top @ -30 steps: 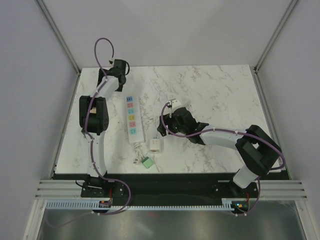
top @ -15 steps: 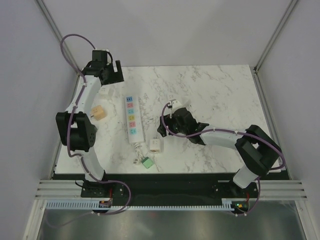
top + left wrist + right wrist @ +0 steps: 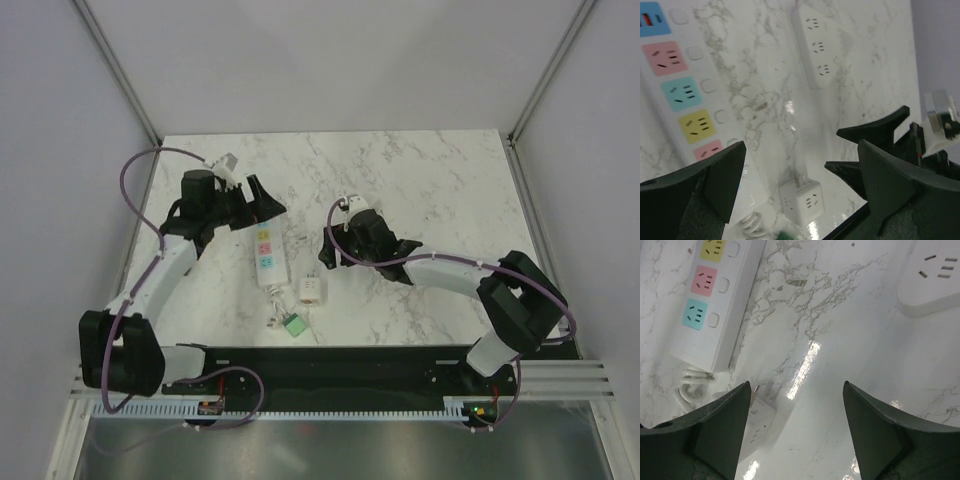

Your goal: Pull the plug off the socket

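Socket (image 3: 267,258), cube plug (image 3: 311,290) loose beside it, left end effector (image 3: 801,150) and right end effector (image 3: 796,389) gaping

Plain grey walls (image 3: 330,60) enclose a glossy white marble tabletop (image 3: 440,190).

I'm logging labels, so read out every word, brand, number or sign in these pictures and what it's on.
No readable text anywhere.
The long white plastic power strip with coloured outlet squares shows only slots and blank buttons.
The small white cube adapter and the plain white three-outlet strip bear no visible print.
The small green block is too small to tell.
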Available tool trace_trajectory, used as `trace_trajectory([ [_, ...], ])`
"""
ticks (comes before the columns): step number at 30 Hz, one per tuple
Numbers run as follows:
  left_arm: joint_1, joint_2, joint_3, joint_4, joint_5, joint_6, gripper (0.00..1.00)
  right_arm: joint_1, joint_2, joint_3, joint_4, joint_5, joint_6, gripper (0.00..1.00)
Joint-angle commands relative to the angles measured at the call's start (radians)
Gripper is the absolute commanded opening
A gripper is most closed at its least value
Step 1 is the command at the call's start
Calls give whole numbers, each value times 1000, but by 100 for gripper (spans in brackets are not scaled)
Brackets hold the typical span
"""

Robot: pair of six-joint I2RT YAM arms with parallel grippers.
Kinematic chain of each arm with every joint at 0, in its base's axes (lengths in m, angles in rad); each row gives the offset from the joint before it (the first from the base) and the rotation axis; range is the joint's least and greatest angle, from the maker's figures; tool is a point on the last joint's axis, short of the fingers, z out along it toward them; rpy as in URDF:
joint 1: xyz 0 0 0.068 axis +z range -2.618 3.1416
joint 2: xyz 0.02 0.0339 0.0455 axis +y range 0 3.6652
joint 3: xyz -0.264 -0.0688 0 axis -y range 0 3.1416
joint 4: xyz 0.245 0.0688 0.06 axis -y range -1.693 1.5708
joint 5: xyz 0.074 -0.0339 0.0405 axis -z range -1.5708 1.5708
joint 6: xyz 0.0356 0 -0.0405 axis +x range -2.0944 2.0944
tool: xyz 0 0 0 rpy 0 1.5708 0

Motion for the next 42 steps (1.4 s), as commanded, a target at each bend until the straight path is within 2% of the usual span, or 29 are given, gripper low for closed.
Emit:
trace_trajectory([
  [1, -41, -142, -169, 282, 135, -151, 100, -29, -92, 5, -23, 12, 63, 82],
  [2, -57, -215, -284, 404, 141, -183, 100, -35, -124, -11, -23, 14, 107, 82],
  [4, -79, -281, -454, 533, 151, -285, 100, -61, -185, -66, -20, 15, 151, 82],
  [5, -105, -350, -504, 633, 151, -309, 100, -67, -211, -92, -16, 33, 172, 83],
  [8, -133, -465, -645, 716, 148, -386, 100, -87, -357, -227, 30, 102, 250, 85],
  [11, -136, -571, -743, 738, 151, -415, 100, -97, -530, -347, 21, 164, 295, 92],
  [13, -139, -694, -800, 799, 137, -489, 100, -100, -624, -438, -6, 234, 368, 98],
  [15, -142, -777, -881, 842, 117, -583, 100, -101, -774, -512, 9, 254, 408, 98],
  [16, -143, -859, -923, 862, 103, -610, 100, -101, -886, -599, 30, 257, 448, 98],
  [18, -143, -941, -960, 847, 82, -673, 100, -101, -1009, -704, 122, 251, 493, 98],
  [20, -143, -1071, -1026, 842, 45, -729, 100, -100, -1222, -857, 155, 268, 569, 98],
  [21, -143, -1122, -1038, 835, 28, -786, 100, -101, -1300, -909, 146, 271, 598, 98],
  [22, -143, -1207, -1094, 809, -7, -812, 100, -101, -1459, -971, 101, 297, 621, 98],
  [24, -143, -1312, -1130, 761, -35, -865, 100, -101, -1612, -1003, -48, 304, 677, 98],
  [25, -143, -1352, -1155, 731, -62, -878, 100, -103, -1570, -999, -52, 287, 686, 98],
  [26, -143, -1457, -1165, 683, -75, -904, 100, -103, -1525, -991, -54, 262, 694, 98],
  [28, -143, -1437, -1185, 686, -69, -934, 100, -103, -1412, -982, -39, 236, 712, 98],
  [31, -143, -1435, -1181, 632, -89, -952, 100, -104, -1330, -1013, 35, 185, 726, 98],
  [36, -143, -1440, -1182, 609, -141, -963, 100, -104, -1313, -1014, 72, 178, 701, 98],
  [42, -143, -1445, -1178, 531, -97, -940, 100, -103, -1353, -1013, 73, 121, 677, 98],
])
